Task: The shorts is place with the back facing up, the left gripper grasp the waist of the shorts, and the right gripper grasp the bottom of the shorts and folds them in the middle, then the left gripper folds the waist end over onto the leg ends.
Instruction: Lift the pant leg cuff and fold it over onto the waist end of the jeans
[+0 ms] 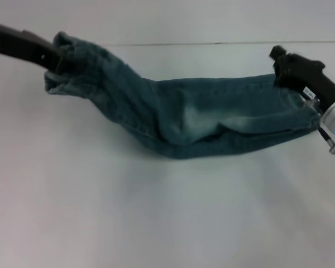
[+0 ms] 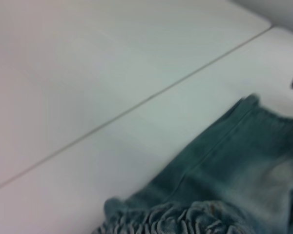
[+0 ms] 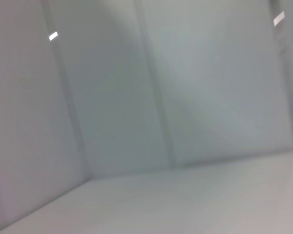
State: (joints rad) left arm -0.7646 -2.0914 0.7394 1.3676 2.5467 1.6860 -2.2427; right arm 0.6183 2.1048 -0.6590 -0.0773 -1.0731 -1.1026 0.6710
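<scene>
A: What is on the left?
B: The left gripper [image 1: 54, 60] pinches the waist [image 1: 64, 64] of the shorts [image 1: 195, 117], near the table's [image 1: 156, 223] far left edge.
A: And the middle?
B: The shorts hang from the left gripper, sagging down to the table in the middle.
A: And the right?
B: The right gripper [image 1: 283, 71] hovers empty above the bottom [image 1: 298, 106] near the far right edge.

1. A pale grey wall [image 3: 151, 87] fills most of the view.
2. Faint upright seams [image 3: 156, 97] run down the wall.
3. A flat whitish surface [image 3: 195, 200] meets the wall's lower edge.
4. Two small bright marks [image 3: 53, 35] sit high on the wall.
</scene>
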